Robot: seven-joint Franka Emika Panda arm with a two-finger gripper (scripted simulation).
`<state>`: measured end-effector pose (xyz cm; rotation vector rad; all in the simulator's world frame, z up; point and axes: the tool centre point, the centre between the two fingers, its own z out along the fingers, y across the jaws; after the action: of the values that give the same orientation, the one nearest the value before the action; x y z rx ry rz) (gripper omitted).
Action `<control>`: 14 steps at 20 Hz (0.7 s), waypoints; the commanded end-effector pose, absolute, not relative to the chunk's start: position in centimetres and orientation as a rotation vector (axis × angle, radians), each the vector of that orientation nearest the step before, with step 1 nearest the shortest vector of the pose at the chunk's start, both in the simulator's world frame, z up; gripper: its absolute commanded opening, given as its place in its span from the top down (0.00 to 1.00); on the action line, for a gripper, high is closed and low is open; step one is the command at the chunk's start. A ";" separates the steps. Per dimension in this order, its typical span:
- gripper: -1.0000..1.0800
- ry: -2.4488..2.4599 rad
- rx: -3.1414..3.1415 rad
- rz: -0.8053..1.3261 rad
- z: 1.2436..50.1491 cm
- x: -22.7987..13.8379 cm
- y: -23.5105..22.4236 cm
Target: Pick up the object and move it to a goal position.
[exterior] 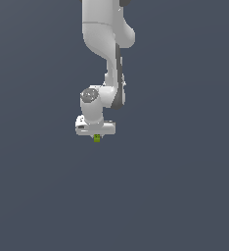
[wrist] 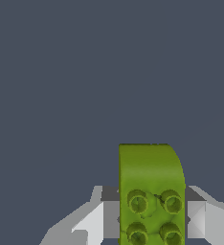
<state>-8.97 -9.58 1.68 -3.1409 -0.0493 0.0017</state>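
Wrist view: hand [wrist: 152,217] clenched on the object [wrist: 151,191], a studded green brick between the fingers [wrist: 196,217]. Exterior view: object [exterior: 97,138] just under the hand. Best carried slowly, grip firm, no tilting, toward the goal.

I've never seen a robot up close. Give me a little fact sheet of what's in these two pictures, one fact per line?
arm: one white robot arm, reaching down from the top of the exterior view
pincer: at the arm's lower end, pointing down
pincer state: closed on the green block
object: small yellow-green studded block, rounded at one end
object position: between the fingers, sticking out beyond them
surroundings: plain dark blue-grey backdrop
goal marker: none visible
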 end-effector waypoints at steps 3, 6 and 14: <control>1.00 -0.049 -3.141 0.000 2.9 -8.0 -9.8; 1.00 -0.049 -3.141 0.000 4.2 -6.9 -10.0; 1.00 -0.049 -3.142 0.000 9.1 -2.8 -10.9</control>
<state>-3.68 -10.72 8.10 -3.1414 -0.0493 -0.0001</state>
